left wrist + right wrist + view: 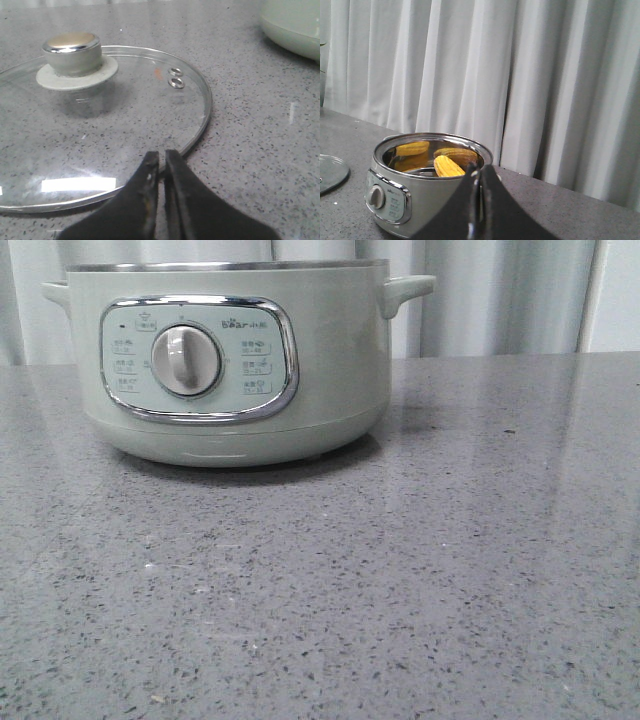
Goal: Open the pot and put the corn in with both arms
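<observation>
The pale-green pot [330,360] stands open at the back left of the table, its steel rim bare. In the right wrist view the pot [427,200] holds several pieces of yellow corn cob [447,166], with yellow reflections on the steel wall. My right gripper [481,170] is shut and empty, raised beside and apart from the pot. My left gripper [161,155] is shut and empty, low over the near rim of the glass lid [150,110], which lies flat on the table with its knob [72,52] up. Neither gripper shows in the front view.
The grey speckled table [400,580] stretches in front of the pot. A corner of the pot [295,25] shows beside the lid. The lid's edge also shows in the right wrist view [330,172]. White curtains [530,75] hang behind the table.
</observation>
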### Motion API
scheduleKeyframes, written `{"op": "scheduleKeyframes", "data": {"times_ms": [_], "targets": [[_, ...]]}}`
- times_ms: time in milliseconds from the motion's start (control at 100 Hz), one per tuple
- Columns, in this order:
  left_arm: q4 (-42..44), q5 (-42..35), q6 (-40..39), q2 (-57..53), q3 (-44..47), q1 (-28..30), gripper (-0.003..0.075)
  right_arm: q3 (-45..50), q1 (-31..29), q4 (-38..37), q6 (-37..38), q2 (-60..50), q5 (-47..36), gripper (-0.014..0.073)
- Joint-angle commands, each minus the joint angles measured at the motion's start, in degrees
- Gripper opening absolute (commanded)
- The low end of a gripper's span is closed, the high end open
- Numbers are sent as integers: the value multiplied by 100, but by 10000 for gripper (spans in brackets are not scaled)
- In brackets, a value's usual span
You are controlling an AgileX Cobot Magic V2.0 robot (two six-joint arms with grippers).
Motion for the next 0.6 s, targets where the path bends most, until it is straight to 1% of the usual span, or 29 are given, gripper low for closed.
{"op": "scheduleKeyframes", "data": {"times_ms": [0, 270, 350, 480, 590], "targets": [[-78, -185, -60, -194, 34, -49, -20, -114, -16, -85, -24, 73, -452, -66], [-78, -185, -60, -194, 34, -49, -20, -76, -16, -85, -24, 58, -463, -66], [-78, -185, -60, -194, 34, -49, -20, 41, -39, -85, -24, -60, -221, -66], [-78, -185, -60, -194, 34, -49, -20, 609, -221, -85, -24, -223, -63, -66], [-78, -185, -60, -194, 34, -49, -20, 1223, -693, -85, -24, -273, -134, -66]]}}
